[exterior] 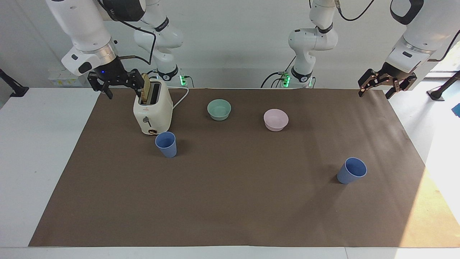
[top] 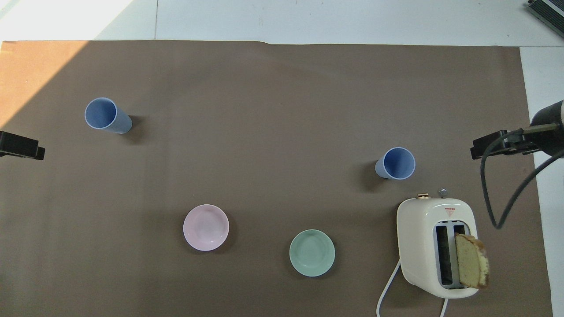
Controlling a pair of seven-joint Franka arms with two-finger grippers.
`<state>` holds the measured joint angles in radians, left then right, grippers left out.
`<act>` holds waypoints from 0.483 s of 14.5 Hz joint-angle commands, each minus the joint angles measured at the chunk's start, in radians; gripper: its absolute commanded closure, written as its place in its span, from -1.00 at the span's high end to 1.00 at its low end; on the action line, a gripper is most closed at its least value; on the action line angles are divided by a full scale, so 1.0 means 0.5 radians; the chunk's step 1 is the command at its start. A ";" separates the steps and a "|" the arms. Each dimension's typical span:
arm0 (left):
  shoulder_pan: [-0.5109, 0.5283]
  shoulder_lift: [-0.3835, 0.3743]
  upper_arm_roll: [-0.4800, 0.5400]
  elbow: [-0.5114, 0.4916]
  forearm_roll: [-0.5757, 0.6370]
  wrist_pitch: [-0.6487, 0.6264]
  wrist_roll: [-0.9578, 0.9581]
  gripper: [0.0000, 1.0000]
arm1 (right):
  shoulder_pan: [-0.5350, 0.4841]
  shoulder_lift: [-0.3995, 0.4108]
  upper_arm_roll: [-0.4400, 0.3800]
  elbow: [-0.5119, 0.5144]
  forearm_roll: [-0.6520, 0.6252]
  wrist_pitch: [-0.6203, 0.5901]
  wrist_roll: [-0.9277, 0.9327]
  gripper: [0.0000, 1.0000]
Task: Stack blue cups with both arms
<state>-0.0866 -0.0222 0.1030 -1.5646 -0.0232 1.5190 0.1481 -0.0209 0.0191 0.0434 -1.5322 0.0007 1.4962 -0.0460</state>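
Two blue cups stand upright and apart on the brown mat. One cup point(exterior: 166, 144) is just beside the toaster, farther from the robots than it; it also shows in the overhead view point(top: 395, 163). The other cup point(exterior: 351, 170) stands toward the left arm's end of the table, seen from above too point(top: 107, 116). My right gripper point(exterior: 124, 94) hangs open and empty in the air beside the toaster, at the mat's edge point(top: 493, 147). My left gripper point(exterior: 374, 94) hangs open and empty over the mat's corner near its base point(top: 22, 147).
A cream toaster point(exterior: 152, 108) with a bread slice point(exterior: 145, 91) standing in one slot sits near the right arm. A mint-green bowl point(exterior: 219, 109) and a pale pink bowl point(exterior: 276, 119) stand nearer to the robots than the cups. The toaster's cord point(top: 387, 286) trails toward the robots.
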 commanded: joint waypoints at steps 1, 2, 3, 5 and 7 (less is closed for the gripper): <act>0.014 -0.038 0.009 -0.015 0.019 -0.071 -0.002 1.00 | -0.035 -0.014 0.008 -0.019 0.042 0.030 0.024 1.00; 0.014 -0.054 0.012 -0.003 0.019 -0.074 0.001 1.00 | -0.038 -0.014 0.008 -0.019 0.042 0.033 0.027 1.00; 0.004 -0.099 0.003 0.000 0.019 -0.074 -0.005 1.00 | -0.035 -0.014 0.008 -0.019 0.039 0.033 0.031 1.00; -0.011 -0.106 -0.003 0.000 0.019 -0.071 -0.014 1.00 | -0.041 -0.011 0.005 -0.019 0.020 0.033 0.021 1.00; -0.011 -0.109 0.000 0.000 0.019 -0.068 -0.014 1.00 | -0.038 -0.011 0.005 -0.013 0.020 0.039 0.030 1.00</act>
<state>-0.0864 -0.0666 0.1008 -1.5639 -0.0232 1.4986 0.1482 -0.0270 0.0192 0.0417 -1.5322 0.0006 1.4967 -0.0460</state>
